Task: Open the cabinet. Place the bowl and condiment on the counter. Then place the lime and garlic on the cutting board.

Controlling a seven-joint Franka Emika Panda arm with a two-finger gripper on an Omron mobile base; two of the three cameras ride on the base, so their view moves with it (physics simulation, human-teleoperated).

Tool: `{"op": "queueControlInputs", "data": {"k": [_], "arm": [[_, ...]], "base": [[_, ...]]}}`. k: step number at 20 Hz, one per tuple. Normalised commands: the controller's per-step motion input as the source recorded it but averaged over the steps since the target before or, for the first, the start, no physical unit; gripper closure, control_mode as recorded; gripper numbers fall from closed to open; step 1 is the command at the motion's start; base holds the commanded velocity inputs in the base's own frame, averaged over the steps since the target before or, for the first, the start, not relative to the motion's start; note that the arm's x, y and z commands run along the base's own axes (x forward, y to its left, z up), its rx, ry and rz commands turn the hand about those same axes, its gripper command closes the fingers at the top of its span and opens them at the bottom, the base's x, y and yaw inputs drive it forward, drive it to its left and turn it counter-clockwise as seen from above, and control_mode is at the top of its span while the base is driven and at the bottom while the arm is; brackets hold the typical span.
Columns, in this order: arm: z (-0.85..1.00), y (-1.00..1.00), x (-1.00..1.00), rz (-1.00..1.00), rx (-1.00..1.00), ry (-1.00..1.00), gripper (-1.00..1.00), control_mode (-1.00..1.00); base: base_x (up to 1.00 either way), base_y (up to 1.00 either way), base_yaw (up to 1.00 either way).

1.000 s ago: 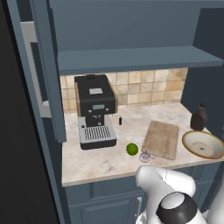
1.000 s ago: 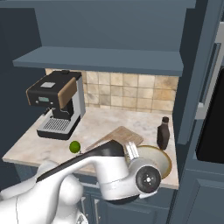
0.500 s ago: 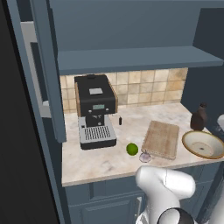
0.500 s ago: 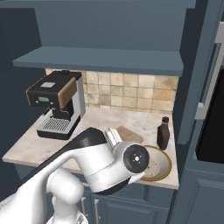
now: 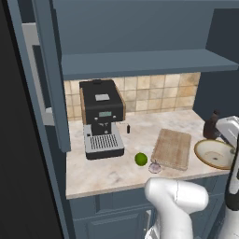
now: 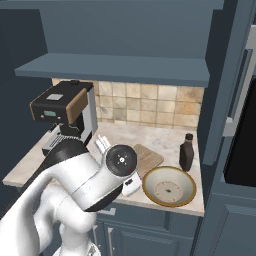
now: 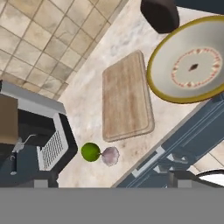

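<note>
**A:** What do you get from the left base view?

**B:** You have the cabinet (image 5: 140, 32) open, its blue shelf bare. Below it on the counter (image 5: 107, 172) sits a black coffee machine (image 5: 100, 116). The lime (image 5: 141, 159) lies to the left of the cutting board (image 5: 172, 148), with the garlic (image 5: 154, 167) just beside it, near the counter's front edge. The board carries nothing. The bowl (image 5: 214, 153) stands at the right end of the counter, and the condiment (image 5: 211, 125) is behind it, partly hidden by the arm.

**A:** And the right base view?

**B:** You see the bowl (image 6: 169, 186) on the counter (image 6: 150, 137) with the condiment (image 6: 186, 152) upright just behind it, by the right cabinet side. The arm's wrist covers much of the cutting board (image 6: 149, 157); the gripper (image 6: 102, 144) shows as pale fingers poking up behind that wrist, and they stand spread apart, holding nothing.

**A:** The hand view?

**B:** You look down on the cutting board (image 7: 126, 98), bare. The lime (image 7: 90, 152) and garlic (image 7: 110, 155) touch each other off its corner, on the stone. The bowl (image 7: 192, 65) lies beside the board, with the condiment (image 7: 159, 15) next to its rim.
</note>
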Motion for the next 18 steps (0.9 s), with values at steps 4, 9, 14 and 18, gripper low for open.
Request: {"op": "queueControlInputs", "data": {"k": [4, 9, 14, 18], "arm": [[0.02, 0.68, -0.07, 0.01, -0.19, 0.0, -1.0, -1.0], [-0.02, 0.67, -0.13, 0.03, -0.26, 0.03, -1.0, -1.0], [-0.07, 0.4, -0.27, 0.12, -0.14, 0.0, -1.0, -1.0], [0.0, 0.4, -0.18, 0.19, -0.07, -0.05, -1.0, -1.0]], "base": [[0.0, 0.0, 0.0], [0.0, 0.0, 0.0], [0.0, 0.0, 0.0], [0.0, 0.0, 0.0]]}}
